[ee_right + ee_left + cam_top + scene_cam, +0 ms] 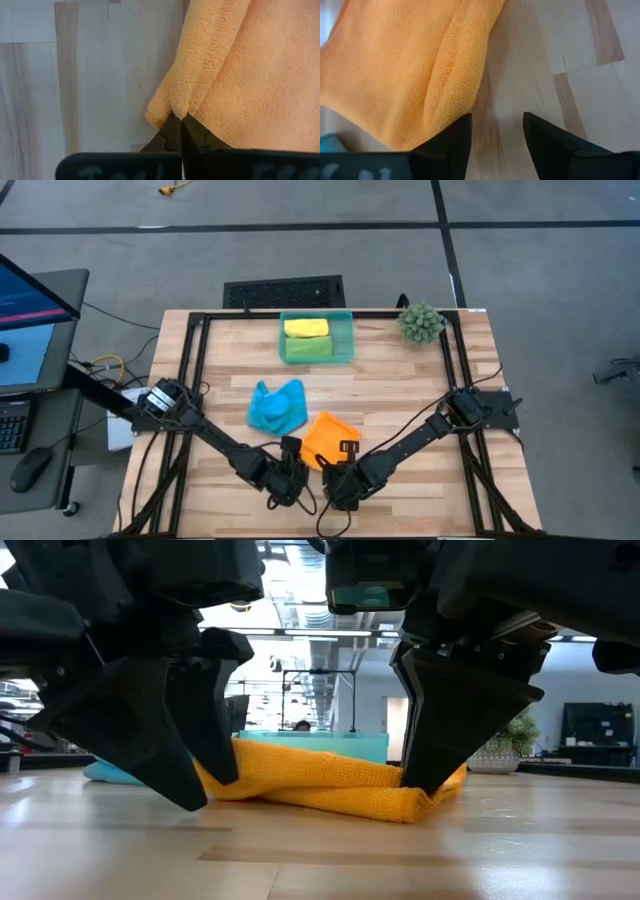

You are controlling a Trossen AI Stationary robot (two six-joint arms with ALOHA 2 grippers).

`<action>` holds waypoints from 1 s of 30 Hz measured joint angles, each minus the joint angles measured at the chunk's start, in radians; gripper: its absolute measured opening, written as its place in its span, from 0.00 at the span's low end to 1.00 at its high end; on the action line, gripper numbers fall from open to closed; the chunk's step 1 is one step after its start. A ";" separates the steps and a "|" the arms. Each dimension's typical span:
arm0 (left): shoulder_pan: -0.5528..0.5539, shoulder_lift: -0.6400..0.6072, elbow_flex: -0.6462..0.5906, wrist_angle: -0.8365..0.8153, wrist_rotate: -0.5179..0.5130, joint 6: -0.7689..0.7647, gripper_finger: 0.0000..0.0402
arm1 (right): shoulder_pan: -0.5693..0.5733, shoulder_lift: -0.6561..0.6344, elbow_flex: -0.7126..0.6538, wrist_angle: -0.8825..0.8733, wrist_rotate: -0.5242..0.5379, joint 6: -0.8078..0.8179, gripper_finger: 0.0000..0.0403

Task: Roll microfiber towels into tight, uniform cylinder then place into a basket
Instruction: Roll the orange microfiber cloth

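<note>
Your translucent teal plastic basket [343, 348] holds yellow [306, 327] and green rolled towels [307, 348]; right tool [176, 118] pinches the nubby orange microfiber towel [250, 75], left tool [496, 131] spread beside it.

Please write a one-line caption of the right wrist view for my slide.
Right pincer shut on a folded corner of the orange towel, which lies on the wooden table.

table [400, 395]: wood | on it: basket [348, 340], blue towel [277, 408], orange towel [330, 437], plant ball [421, 323]
</note>
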 joint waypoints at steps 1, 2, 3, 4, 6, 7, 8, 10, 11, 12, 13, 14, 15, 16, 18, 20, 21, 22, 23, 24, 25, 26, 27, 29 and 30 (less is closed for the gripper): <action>0.000 0.000 0.000 0.001 -0.008 0.004 0.42 | 0.000 0.000 0.000 0.000 0.000 0.000 0.01; 0.000 0.000 0.000 0.002 -0.018 0.009 0.42 | 0.000 0.000 0.000 0.000 0.000 0.000 0.01; -0.001 0.000 0.000 0.004 -0.028 0.015 0.42 | 0.000 0.000 0.000 0.000 -0.001 0.000 0.01; -0.001 0.000 0.000 0.005 -0.035 0.017 0.42 | 0.000 0.000 0.000 0.000 -0.002 0.000 0.01; 0.000 0.000 0.000 0.005 -0.047 0.018 0.42 | 0.000 0.000 0.000 0.000 -0.003 0.000 0.01; 0.000 0.000 0.000 0.005 -0.055 0.017 0.42 | 0.000 0.000 0.000 0.000 -0.003 0.000 0.01; 0.002 0.000 0.000 0.005 -0.071 0.017 0.42 | 0.000 0.000 0.000 0.000 -0.003 0.000 0.01; 0.003 0.000 0.000 0.007 -0.118 0.018 0.42 | 0.000 0.000 0.000 0.000 -0.003 0.000 0.01; 0.003 0.000 0.000 0.008 -0.141 0.018 0.42 | 0.000 0.000 0.000 0.000 -0.004 0.000 0.01; 0.005 0.000 0.000 0.008 -0.161 0.018 0.42 | 0.000 0.000 0.000 0.000 -0.004 0.000 0.01; 0.010 -0.001 0.000 0.008 -0.167 0.018 0.42 | 0.000 0.000 0.000 0.000 -0.004 0.000 0.01; 0.016 -0.001 0.000 0.009 -0.166 0.018 0.42 | 0.000 0.000 0.000 0.000 -0.006 0.000 0.01; 0.022 -0.001 0.000 0.011 -0.164 0.018 0.42 | 0.000 0.000 0.000 0.000 -0.009 0.000 0.01; 0.027 -0.001 0.000 0.012 -0.162 0.018 0.42 | 0.000 0.000 0.000 0.000 -0.012 0.000 0.01; 0.040 -0.001 0.000 0.012 -0.162 0.018 0.42 | 0.000 0.000 0.000 0.000 -0.016 -0.003 0.01; 0.054 -0.002 0.000 0.012 -0.152 0.018 0.42 | -0.001 0.000 0.000 0.001 -0.019 -0.013 0.01; 0.065 -0.002 0.000 0.012 -0.126 0.016 0.42 | -0.001 0.000 0.000 0.001 -0.020 -0.014 0.01; 0.077 -0.002 0.000 0.012 -0.086 0.010 0.42 | -0.001 0.000 0.000 0.001 -0.020 -0.014 0.01; 0.089 -0.002 0.000 0.012 -0.043 0.004 0.42 | -0.001 0.000 0.000 0.001 -0.020 -0.014 0.01; 0.101 -0.002 0.000 0.012 -0.002 0.003 0.42 | 0.000 0.000 0.000 0.001 -0.022 -0.014 0.02; 0.111 -0.001 0.000 0.012 0.029 0.002 0.42 | 0.000 0.000 0.000 0.001 -0.022 -0.015 0.02; 0.122 0.001 0.000 0.013 0.047 0.002 0.42 | 0.000 0.000 0.000 0.001 -0.022 -0.015 0.02; 0.131 0.003 0.000 0.013 0.056 0.002 0.42 | 0.000 0.000 0.000 0.001 -0.023 -0.015 0.02; 0.145 0.003 0.002 0.003 0.065 0.002 0.42 | 0.000 0.000 0.000 0.001 -0.023 -0.015 0.03; 0.153 0.003 0.002 -0.001 0.072 0.002 0.42 | 0.000 0.000 0.000 0.001 -0.023 -0.015 0.03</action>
